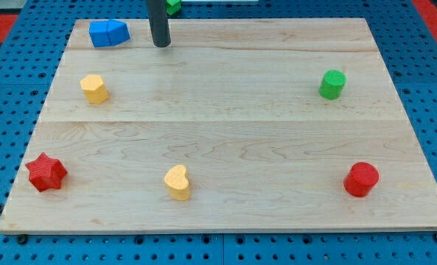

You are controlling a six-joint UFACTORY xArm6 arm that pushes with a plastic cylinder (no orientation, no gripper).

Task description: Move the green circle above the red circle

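Note:
The green circle (332, 84) stands near the view's right, in the upper half of the wooden board (225, 140). The red circle (361, 179) stands at the lower right, below the green circle and slightly to its right. My tip (161, 44) rests on the board near the top edge, left of centre, far to the left of the green circle and touching no block.
A blue block (108, 33) lies at the top left, just left of my tip. A green block (173, 6) sits at the top edge behind the rod. A yellow block (94, 88) is at left, a red star (46, 172) at lower left, a yellow heart (177, 182) at bottom centre.

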